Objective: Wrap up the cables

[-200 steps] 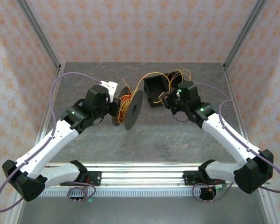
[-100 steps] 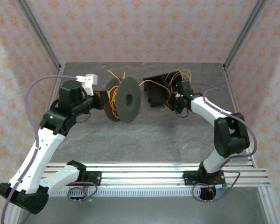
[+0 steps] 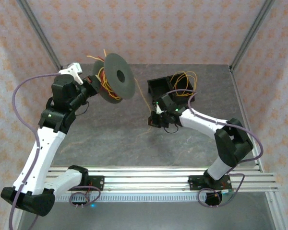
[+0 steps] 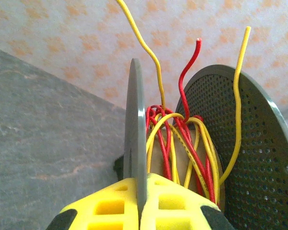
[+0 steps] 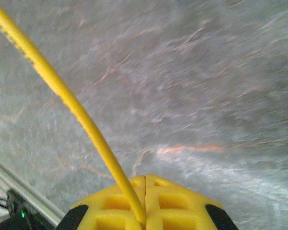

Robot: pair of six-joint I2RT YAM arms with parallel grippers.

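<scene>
My left gripper (image 3: 92,82) holds the round dark grey spool (image 3: 119,75) raised above the table's back left. In the left wrist view its yellow fingers (image 4: 173,201) are shut on the spool's thin near flange (image 4: 134,120). Red and yellow cables (image 4: 182,143) are wound round the core, with loose ends sticking up beside the perforated far flange (image 4: 252,158). My right gripper (image 3: 155,120) sits low over the table's middle. It is shut (image 5: 145,218) on one yellow cable (image 5: 62,91), which runs as a thin line (image 3: 143,98) up toward the spool.
A black box (image 3: 159,87) stands at the back centre-right, with loose orange and yellow loops (image 3: 183,77) spilling from it. Metal frame posts (image 3: 41,33) and patterned walls enclose the grey table (image 3: 110,139). A rail (image 3: 144,175) runs along the near edge.
The left arm has lifted the spool up and toward the back left, turning it. The right gripper has moved from beside the black box leftward and nearer, drawing the yellow cable along.
</scene>
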